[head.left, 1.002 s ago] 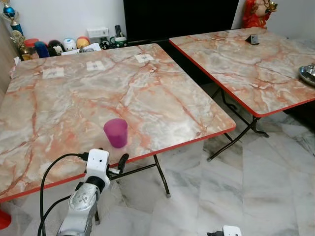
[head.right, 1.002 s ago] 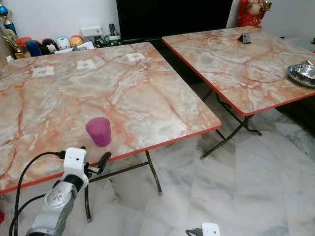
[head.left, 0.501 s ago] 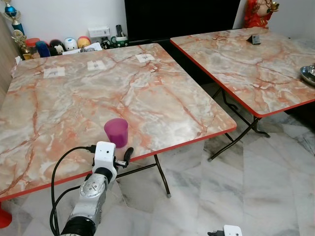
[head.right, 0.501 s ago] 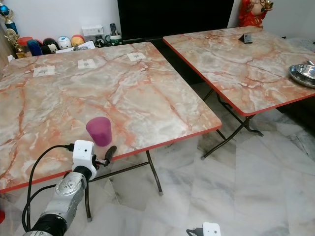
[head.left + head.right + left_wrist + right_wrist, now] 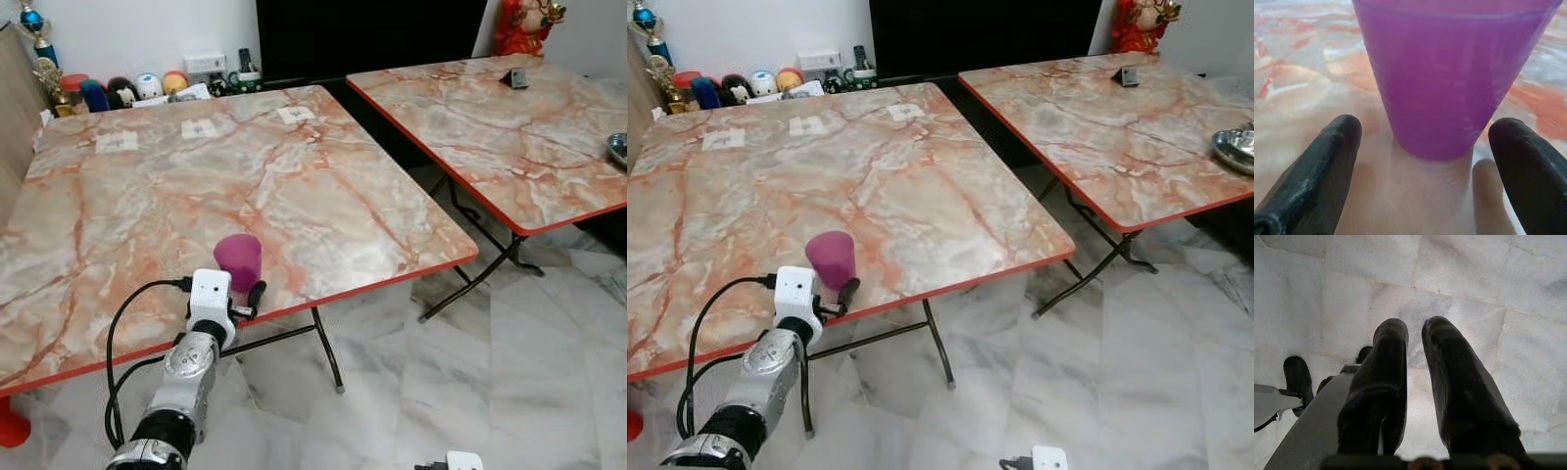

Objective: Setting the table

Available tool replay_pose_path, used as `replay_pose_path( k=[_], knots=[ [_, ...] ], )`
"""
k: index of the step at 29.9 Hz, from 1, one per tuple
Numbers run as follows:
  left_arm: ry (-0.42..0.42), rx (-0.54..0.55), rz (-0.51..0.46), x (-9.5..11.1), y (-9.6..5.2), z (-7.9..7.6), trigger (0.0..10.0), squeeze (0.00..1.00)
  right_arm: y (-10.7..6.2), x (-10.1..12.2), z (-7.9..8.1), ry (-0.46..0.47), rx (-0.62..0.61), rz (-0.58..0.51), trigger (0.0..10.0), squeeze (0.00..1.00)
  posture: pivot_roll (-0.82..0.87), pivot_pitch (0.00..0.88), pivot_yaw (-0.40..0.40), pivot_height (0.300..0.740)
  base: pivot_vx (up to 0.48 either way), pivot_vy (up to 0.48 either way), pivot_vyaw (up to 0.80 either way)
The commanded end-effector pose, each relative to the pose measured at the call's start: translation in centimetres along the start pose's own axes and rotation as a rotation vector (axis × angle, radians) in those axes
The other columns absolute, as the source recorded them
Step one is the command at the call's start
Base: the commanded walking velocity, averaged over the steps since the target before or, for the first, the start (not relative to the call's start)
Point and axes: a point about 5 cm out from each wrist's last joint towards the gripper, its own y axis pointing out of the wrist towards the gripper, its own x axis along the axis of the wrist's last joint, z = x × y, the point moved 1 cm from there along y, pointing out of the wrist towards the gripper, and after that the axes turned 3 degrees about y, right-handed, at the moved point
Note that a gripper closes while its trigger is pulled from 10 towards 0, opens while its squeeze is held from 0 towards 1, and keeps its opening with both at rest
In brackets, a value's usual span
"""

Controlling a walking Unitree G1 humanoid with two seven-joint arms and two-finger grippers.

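Left gripper [image 5: 1422, 147] is sitting fingers wide, straddling purple plastic cup [image 5: 238, 262] near marble-patterned folding table's [image 5: 323, 196] front edge, not touching; right gripper [image 5: 1413, 335] is hanging narrow.

**What the views leave out**

The purple cup [image 5: 1449, 73] is cut off at its rim by the wrist picture's edge and looks soft with blur. A metal dish [image 5: 1236, 149] on the far table [image 5: 1097, 117] runs past the frame edge. The small dark object [image 5: 518, 78] on that table is too small to identify. The left gripper [image 5: 245, 302] hides part of its own fingers behind the wrist camera housing.
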Motion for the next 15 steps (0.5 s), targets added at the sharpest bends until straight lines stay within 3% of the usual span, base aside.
replay_pose_path(
  k=[1,15],
  knots=[
    [-0.018,0.002,-0.002,0.2,0.3,-0.2,10.0,0.0,-0.1,-0.3,-0.3,0.01,-0.011,0.004,10.0,0.0,-0.01,0.081,-0.018,0.74,0.0,0.0,0.0],
    [-0.056,-0.029,0.006,0.5,1.0,-1.8,10.0,0.0,-0.3,-0.7,-1.2,0.011,-0.034,0.007,10.0,0.0,-0.05,0.104,-0.024,0.74,0.0,0.0,0.0]
  ],
)
